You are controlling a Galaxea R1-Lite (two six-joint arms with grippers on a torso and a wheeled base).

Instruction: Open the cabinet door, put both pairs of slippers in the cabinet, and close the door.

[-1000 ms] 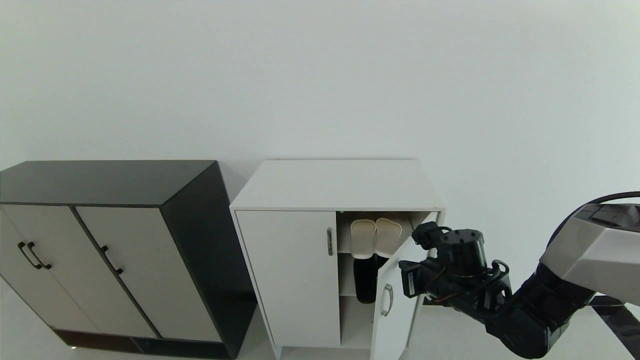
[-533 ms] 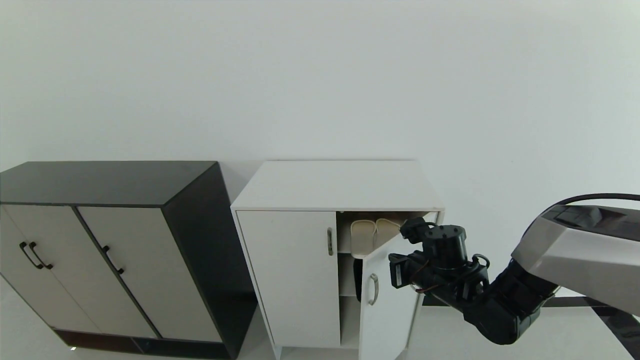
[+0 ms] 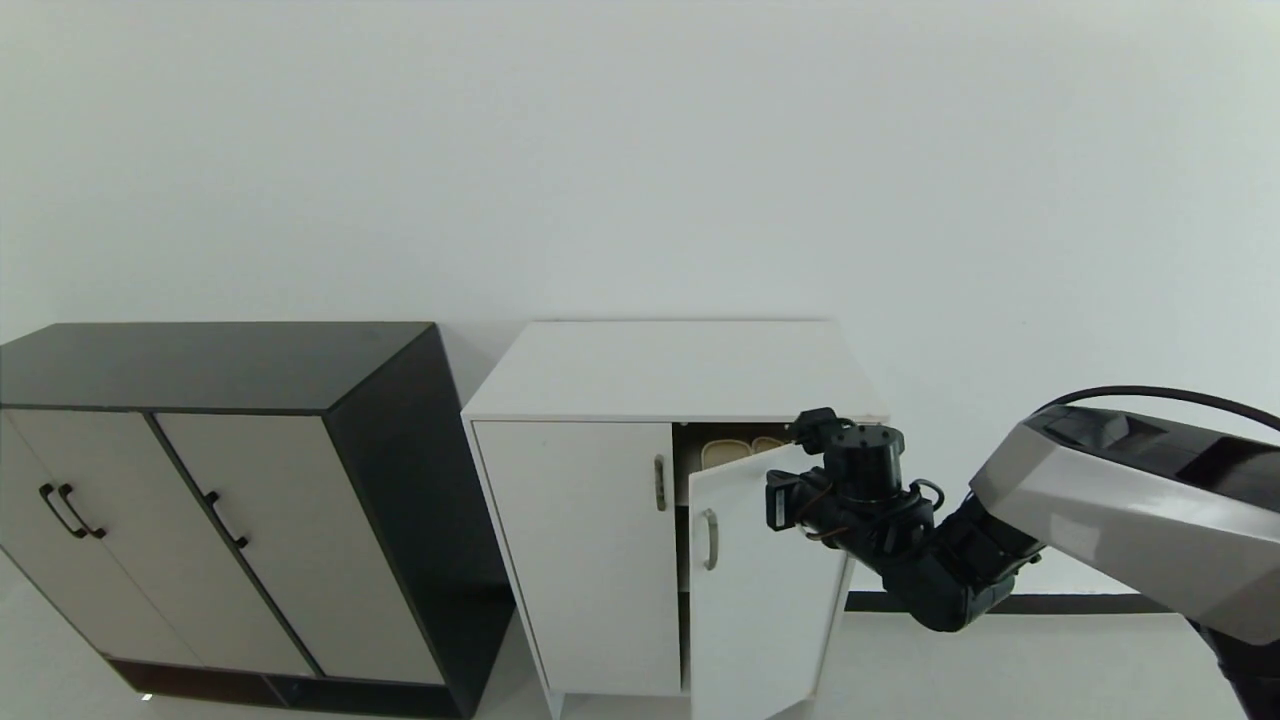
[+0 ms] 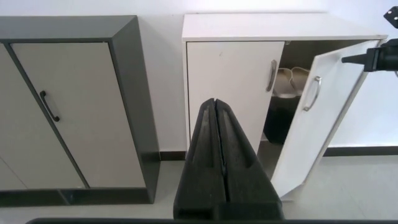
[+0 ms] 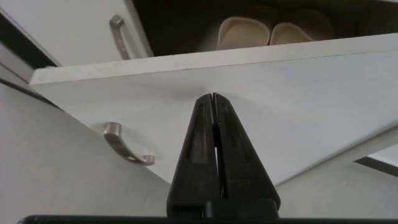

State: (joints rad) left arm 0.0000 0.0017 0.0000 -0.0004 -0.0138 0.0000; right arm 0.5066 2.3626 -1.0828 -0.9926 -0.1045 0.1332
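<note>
Left hand (image 4: pixel 214 102) is held with fingers pressed together, facing the white cabinet (image 3: pixel 670 370). Its right door (image 3: pixel 760 590) is seen ajar, with beige slippers (image 3: pixel 725 452) shelved inside. The right hand (image 5: pixel 214 98), fingers together, is set against the door near its top edge.

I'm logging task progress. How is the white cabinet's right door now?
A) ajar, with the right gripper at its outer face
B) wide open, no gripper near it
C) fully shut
A: the right door stands ajar, beige slippers showing over its top edge, and the shut right gripper has its tip at the door's face.
</note>
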